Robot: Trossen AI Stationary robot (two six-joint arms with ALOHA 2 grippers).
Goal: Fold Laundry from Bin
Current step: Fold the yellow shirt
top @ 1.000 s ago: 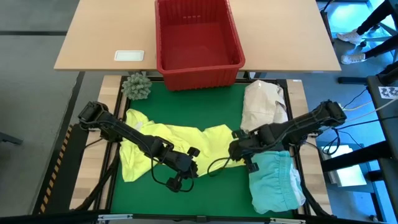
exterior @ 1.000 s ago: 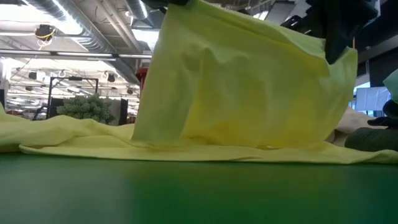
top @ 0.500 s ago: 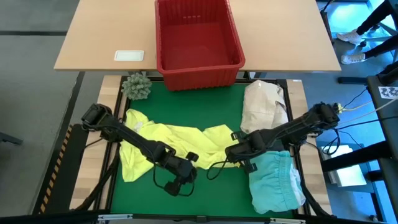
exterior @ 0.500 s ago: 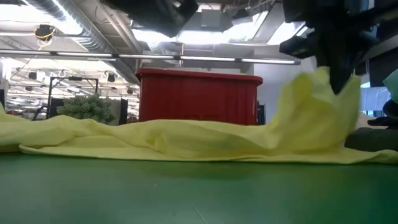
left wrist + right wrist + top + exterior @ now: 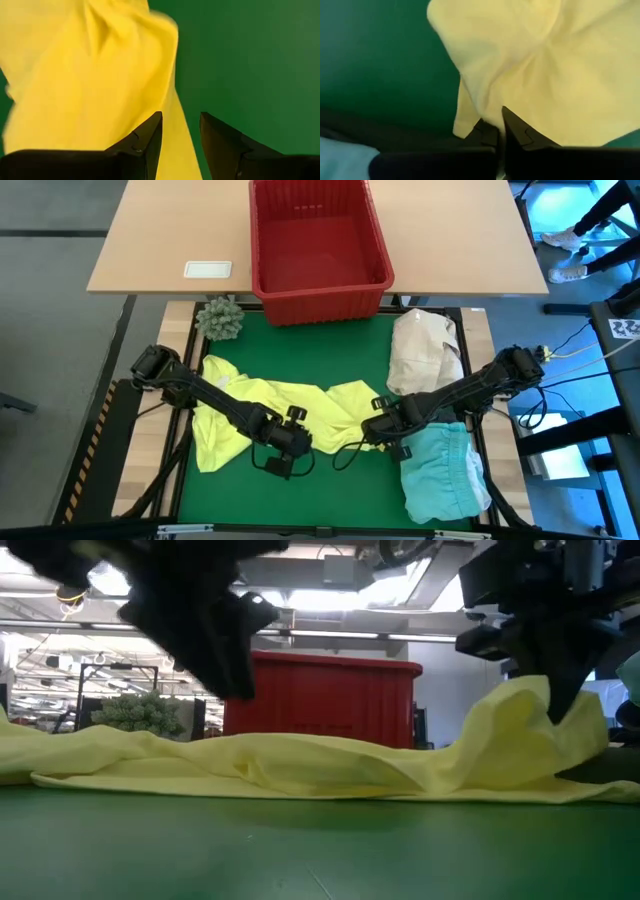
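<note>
Dropped from the left fingers (image 5: 180,145), now parted, the limp yellow shirt (image 5: 300,405) hangs pinched in the right fingers (image 5: 501,131); best gripped by corners.

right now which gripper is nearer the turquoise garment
Right. The right gripper is shut on the yellow shirt just beside the turquoise garment's near corner. The left gripper, open, sits farther off over the green mat, across the shirt.
</note>
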